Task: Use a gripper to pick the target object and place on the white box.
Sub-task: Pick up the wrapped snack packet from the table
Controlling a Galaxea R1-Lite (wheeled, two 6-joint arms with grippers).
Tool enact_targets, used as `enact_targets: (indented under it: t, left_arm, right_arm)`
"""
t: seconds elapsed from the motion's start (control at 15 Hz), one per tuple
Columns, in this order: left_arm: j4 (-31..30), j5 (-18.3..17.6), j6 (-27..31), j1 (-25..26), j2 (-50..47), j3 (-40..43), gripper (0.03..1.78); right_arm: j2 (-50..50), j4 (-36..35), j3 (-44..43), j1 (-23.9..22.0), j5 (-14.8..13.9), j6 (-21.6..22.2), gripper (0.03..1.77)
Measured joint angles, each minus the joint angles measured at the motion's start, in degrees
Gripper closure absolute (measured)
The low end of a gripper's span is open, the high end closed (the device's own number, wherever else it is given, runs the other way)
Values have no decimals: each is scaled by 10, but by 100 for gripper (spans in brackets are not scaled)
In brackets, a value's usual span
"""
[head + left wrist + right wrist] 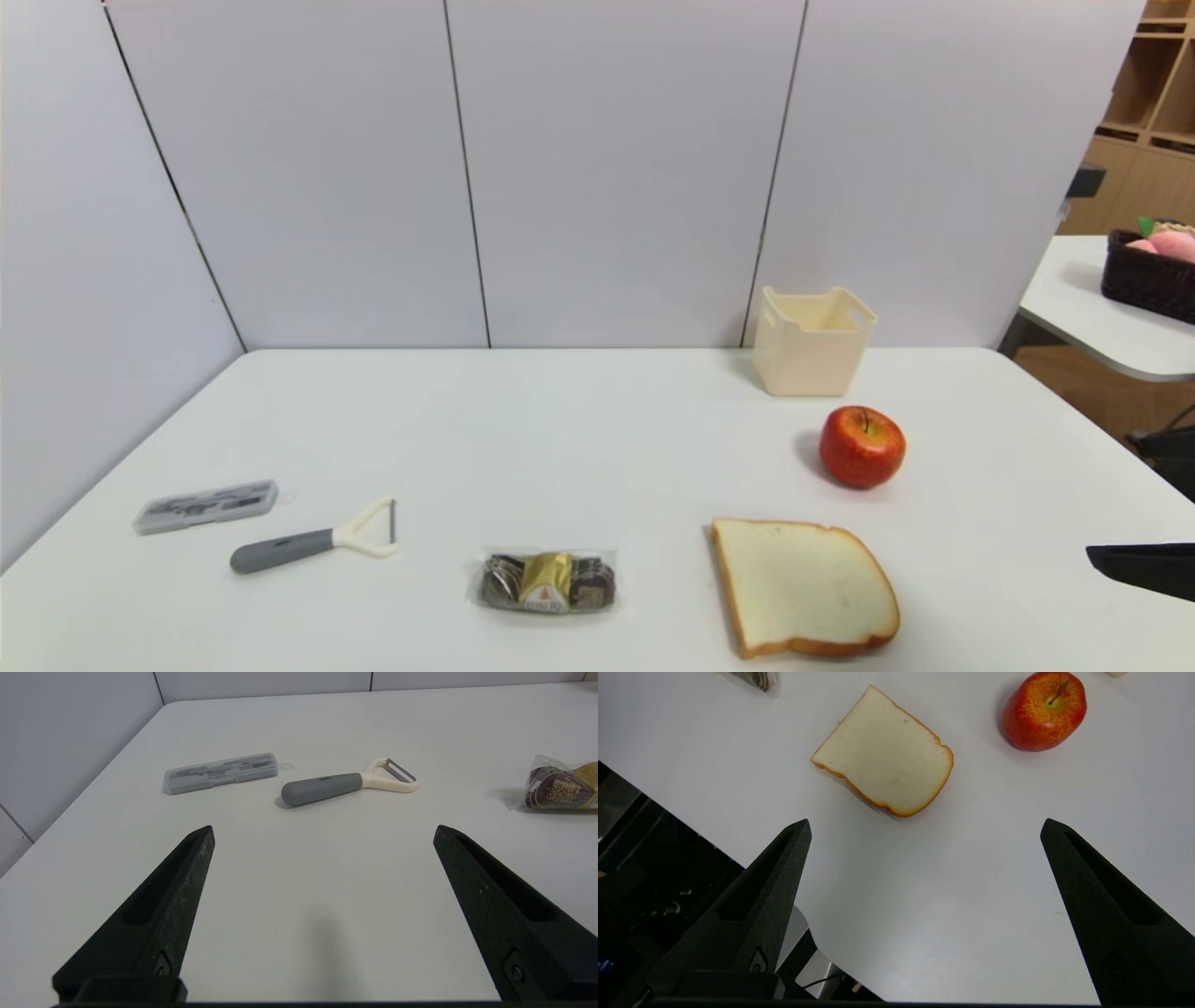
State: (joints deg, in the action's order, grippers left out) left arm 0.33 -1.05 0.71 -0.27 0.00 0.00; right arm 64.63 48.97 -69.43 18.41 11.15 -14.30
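Note:
The target object (546, 582), a clear pack with a gold chocolate between two brown ones, lies flat near the table's front edge; its end also shows in the left wrist view (558, 786). The white box (811, 339) stands empty at the back right, by the wall. My right gripper (924, 828) is open over bare table at the front right corner, a fingertip (1139, 567) showing at the head view's right edge. My left gripper (323, 833) is open, low over the front left of the table, nothing between its fingers.
A bread slice (801, 586) lies right of the pack, a red apple (862, 446) between it and the box. A grey-handled peeler (317, 539) and a flat grey case (206, 506) lie at the left. A side table with a dark basket (1148, 275) stands far right.

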Motion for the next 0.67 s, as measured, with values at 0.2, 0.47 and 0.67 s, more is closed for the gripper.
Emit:
enact_targets:
  t: [0.2,0.47,0.67]
  left_arm:
    - [0,0,0,0,0,0,12]
    - [0,0,0,0,0,0,12]
    - [0,0,0,0,0,0,12]
  right_arm:
    - [12,41,-8,2,24,2,10]
    - [22,73,-22,7,22,-1,10]
    - [34,73,-28,6,17,0,10]
